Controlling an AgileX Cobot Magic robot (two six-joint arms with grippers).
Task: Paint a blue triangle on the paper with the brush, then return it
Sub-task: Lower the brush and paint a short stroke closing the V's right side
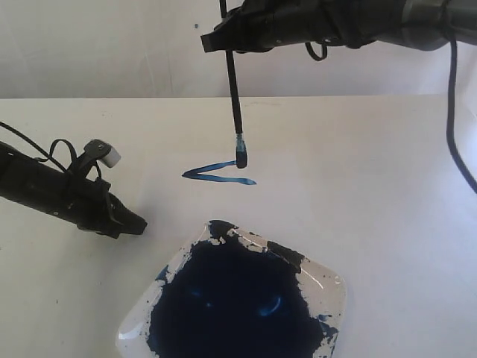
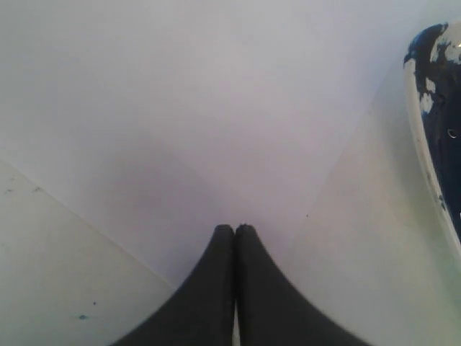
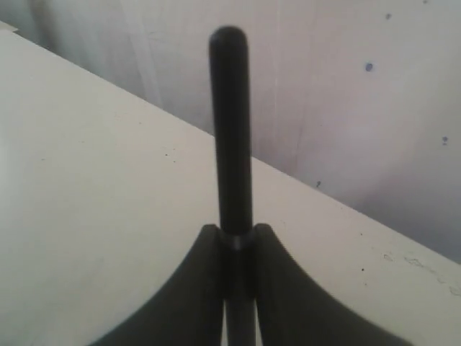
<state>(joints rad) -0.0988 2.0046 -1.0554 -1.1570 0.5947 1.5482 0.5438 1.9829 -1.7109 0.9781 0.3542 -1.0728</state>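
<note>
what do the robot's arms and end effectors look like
Both arms are matte black. The left end effector has two curved, tapered black fingers, with a white block and looped black cable behind it. The right end effector looks alike, trailing a long black cable.

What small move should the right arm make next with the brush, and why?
Probably drag the brush tip a short way nearer the paint tray, to the lower stroke's right end. The right gripper holds it upright with the bristles at the upper stroke's right end. The blue triangle has only two strokes, meeting at its left point; its right side is open.
</note>
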